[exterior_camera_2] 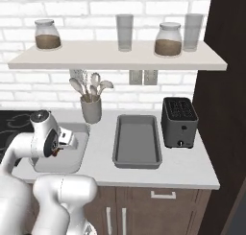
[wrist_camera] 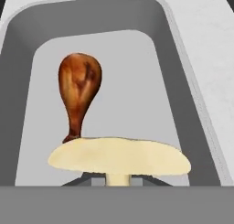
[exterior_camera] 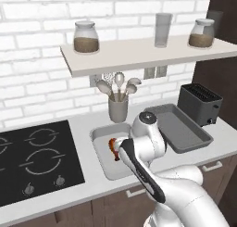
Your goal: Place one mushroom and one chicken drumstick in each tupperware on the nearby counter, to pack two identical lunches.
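The two-finger gripper (wrist_camera: 118,182) hangs above the light grey rectangular tupperware tub (wrist_camera: 183,77), its jaws closed tight on the pale stem of a beige-tan, flat-capped mushroom (wrist_camera: 119,157) — the cap hides the fingertips. On the tub floor lies an orange-brown cooked chicken drumstick (wrist_camera: 78,93), its bulbous end away from the camera and its thin bone tip towards the mushroom. This tub sits on the pale grey-white counter (exterior_camera: 92,182), between the black hob (exterior_camera: 34,159) and a darker grey tub (exterior_camera_2: 137,141) — beside a black slotted toaster (exterior_camera_2: 179,120).
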